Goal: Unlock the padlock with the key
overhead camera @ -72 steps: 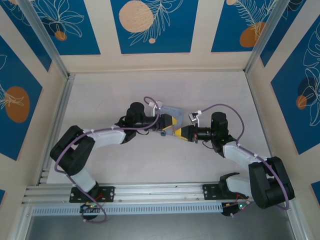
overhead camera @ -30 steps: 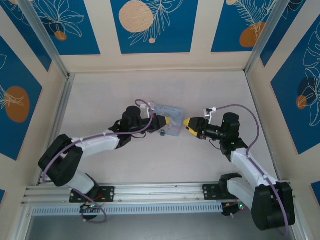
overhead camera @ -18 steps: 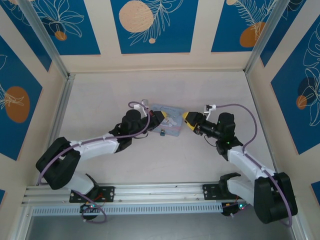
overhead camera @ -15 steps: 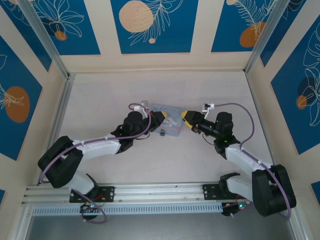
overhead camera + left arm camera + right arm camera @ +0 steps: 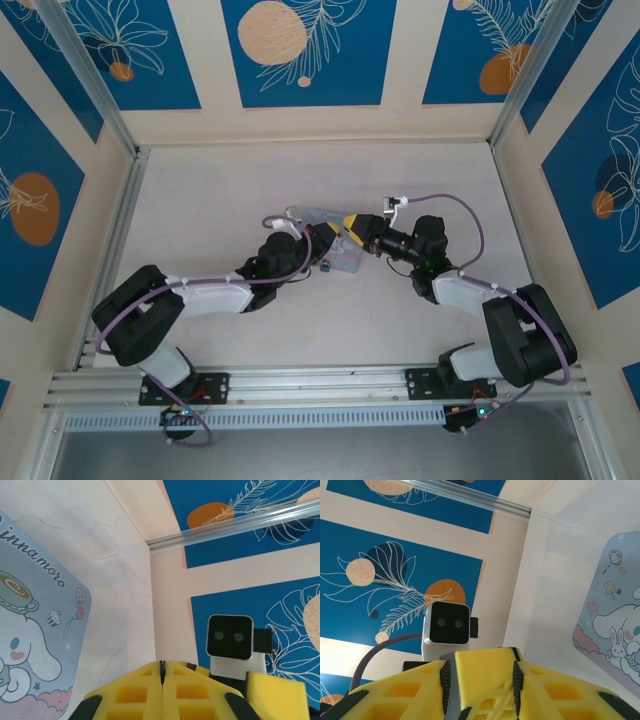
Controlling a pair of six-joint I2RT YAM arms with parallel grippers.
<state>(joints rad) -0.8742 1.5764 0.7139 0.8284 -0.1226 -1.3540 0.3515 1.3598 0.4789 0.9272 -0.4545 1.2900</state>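
Both arms bend inward, wrists nearly meeting at the top view's centre. The left gripper (image 5: pixel 161 672) is pressed closed; the right gripper (image 5: pixel 352 222) has its fingers apart.

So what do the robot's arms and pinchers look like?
The left arm and right arm are white and black chunks, each trailing a purple cable. The left gripper and right gripper have chunky yellow fingers with square hollows, and a white box with two round lenses behind them.

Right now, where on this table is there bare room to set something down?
Bare table lies between the mat and the back wall, between the left arm and the left rail, and right of the right arm. The middle is crowded: left gripper and right gripper meet above the mat, the padlock just beside.
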